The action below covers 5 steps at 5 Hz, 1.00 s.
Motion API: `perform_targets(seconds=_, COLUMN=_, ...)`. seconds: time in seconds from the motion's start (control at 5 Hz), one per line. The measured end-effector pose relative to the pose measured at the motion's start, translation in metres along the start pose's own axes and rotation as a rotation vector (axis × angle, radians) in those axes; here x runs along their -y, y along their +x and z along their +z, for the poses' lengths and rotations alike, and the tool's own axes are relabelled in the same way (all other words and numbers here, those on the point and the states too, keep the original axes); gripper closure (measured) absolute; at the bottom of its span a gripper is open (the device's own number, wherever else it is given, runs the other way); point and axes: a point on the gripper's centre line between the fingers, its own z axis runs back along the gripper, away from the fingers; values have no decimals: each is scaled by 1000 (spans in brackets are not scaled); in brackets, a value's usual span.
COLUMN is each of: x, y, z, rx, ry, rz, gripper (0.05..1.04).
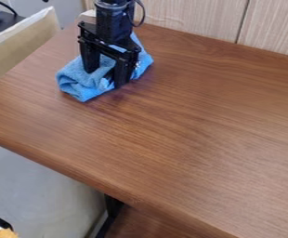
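The end effector (107, 78) is black, and it points down at the far left part of the table (196, 121). Its two fingers are spread apart. One finger is on the left side of the view and one is on the right, and some blue cloth shows in the gap between them. The fingers are right at the cloth, but I cannot tell if they press on it.

The blue cloth (78, 82) lies on the table in a crumpled heap, near the far left edge. It has soft folds. One part pokes out to the left of the fingers, and another part shows behind them and to the right. A thin black cable (142, 15) bends in a loop beside the top of the arm.

The table is brown, with wood lines on it. Behind it is a pale wood wall (190, 16) with a dark line going up and down. A tan panel (25, 42) with a white top edge is on the left. Under the front edge is a black leg (114, 207). A small orange thing (5, 233) is at the bottom left corner.
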Motion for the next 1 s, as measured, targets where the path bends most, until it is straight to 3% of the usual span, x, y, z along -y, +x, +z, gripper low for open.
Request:
perform_targets(seconds=0.2, x=1, y=0, z=15, rx=39, ry=5, rz=2, gripper=83)
perform_targets(seconds=0.8, x=-1, y=-17, z=87, rx=198, ry=31, rz=49, gripper=83)
perform_targets(seconds=1.0, x=-10, y=-22, z=87, rx=207, ry=-20, rz=106, gripper=83)
